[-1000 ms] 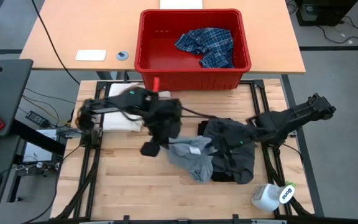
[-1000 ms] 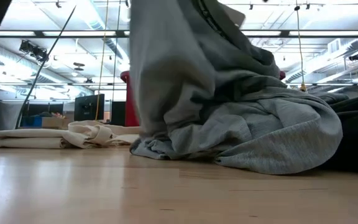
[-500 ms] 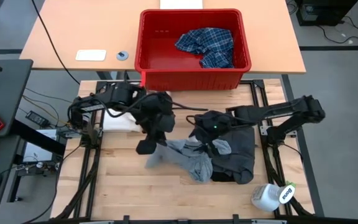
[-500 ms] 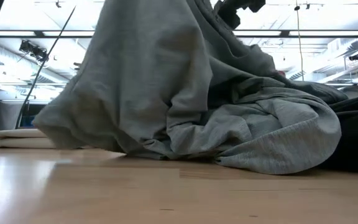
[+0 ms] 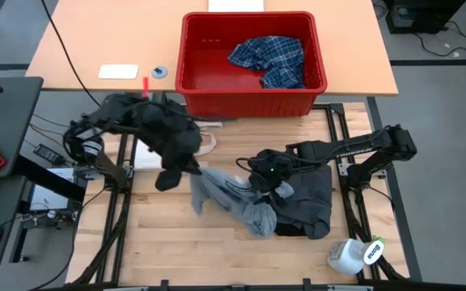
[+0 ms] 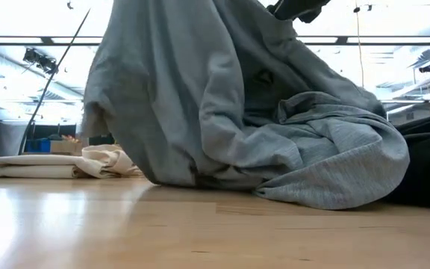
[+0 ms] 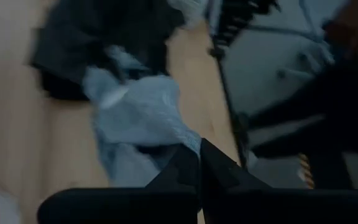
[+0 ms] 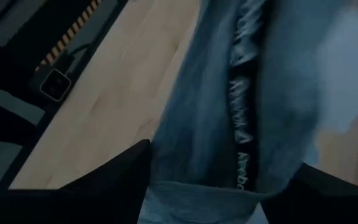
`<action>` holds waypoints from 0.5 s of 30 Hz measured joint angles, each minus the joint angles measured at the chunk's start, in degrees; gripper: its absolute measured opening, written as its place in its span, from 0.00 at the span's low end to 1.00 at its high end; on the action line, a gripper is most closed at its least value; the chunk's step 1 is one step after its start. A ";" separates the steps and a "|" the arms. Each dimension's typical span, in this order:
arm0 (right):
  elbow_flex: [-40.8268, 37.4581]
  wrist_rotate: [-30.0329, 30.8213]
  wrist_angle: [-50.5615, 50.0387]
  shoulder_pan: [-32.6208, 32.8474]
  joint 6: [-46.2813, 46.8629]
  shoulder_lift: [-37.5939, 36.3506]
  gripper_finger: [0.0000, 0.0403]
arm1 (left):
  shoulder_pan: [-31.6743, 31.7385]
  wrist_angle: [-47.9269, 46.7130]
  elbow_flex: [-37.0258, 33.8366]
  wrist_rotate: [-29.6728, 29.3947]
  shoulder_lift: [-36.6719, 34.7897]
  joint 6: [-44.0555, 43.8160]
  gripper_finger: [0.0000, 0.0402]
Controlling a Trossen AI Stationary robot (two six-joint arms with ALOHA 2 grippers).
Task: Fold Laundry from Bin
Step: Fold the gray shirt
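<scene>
Right gripper [image 5: 267, 187]: fingers spread wide either side of the light grey garment [image 5: 237, 198], whose dark inner band carries repeated white lettering, reading "Reebok". Left gripper [image 5: 191, 168]: fingers pinched tight on that garment's edge, lifting it into a crumpled, draped sheet mid-table, overlapping the dark grey garment [image 5: 310, 194]. Behind: red bin [image 5: 253, 90] containing plaid shirt [image 5: 269, 58]; white bottle [image 5: 354, 255], white label reading "Bona".
</scene>
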 joint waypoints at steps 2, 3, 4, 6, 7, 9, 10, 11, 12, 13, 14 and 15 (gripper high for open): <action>0.00 -0.50 0.42 0.02 -0.31 0.28 0.66 | 0.02 1.38 0.11 -2.69 -1.03 -1.00 0.00; 0.00 -0.50 1.06 0.15 -0.54 0.36 0.66 | 0.09 2.46 0.13 -4.52 -2.02 -1.24 0.00; 0.00 -0.50 1.73 0.24 -0.78 0.39 0.66 | 0.06 2.71 0.06 -6.02 -2.66 -1.36 0.00; 0.00 -0.51 2.95 0.33 -1.58 0.34 0.66 | 0.06 3.45 0.09 -9.17 -3.63 -1.48 0.00; 0.00 -0.52 3.39 0.33 -1.70 0.34 0.66 | 0.03 3.80 0.00 -11.38 -4.57 -1.47 0.00; 0.00 -0.52 3.44 0.33 -1.71 0.34 0.66 | 0.08 4.16 0.04 -14.37 -5.57 -1.98 0.00; 0.00 -0.50 3.41 0.33 -1.71 0.34 0.66 | 0.22 5.20 0.08 -15.52 -6.58 -2.27 0.00; 0.00 -0.50 3.23 0.33 -1.67 0.34 0.66 | 0.36 5.78 0.08 -16.58 -7.54 -2.59 0.00; 0.00 -0.46 3.07 0.33 -1.67 0.34 0.65 | 0.34 6.03 0.08 -17.53 -8.00 -3.02 0.00; 0.00 -0.09 3.02 0.33 -1.67 0.34 0.64 | 0.39 7.17 0.08 -18.91 -8.47 -3.69 0.00; 0.00 0.52 2.98 0.33 -1.60 0.34 0.63 | 0.39 8.68 0.08 -20.43 -9.38 -3.92 0.00; 0.00 1.78 2.97 0.33 -1.29 0.34 0.62 | 0.39 9.60 0.08 -21.66 -9.86 -3.97 0.00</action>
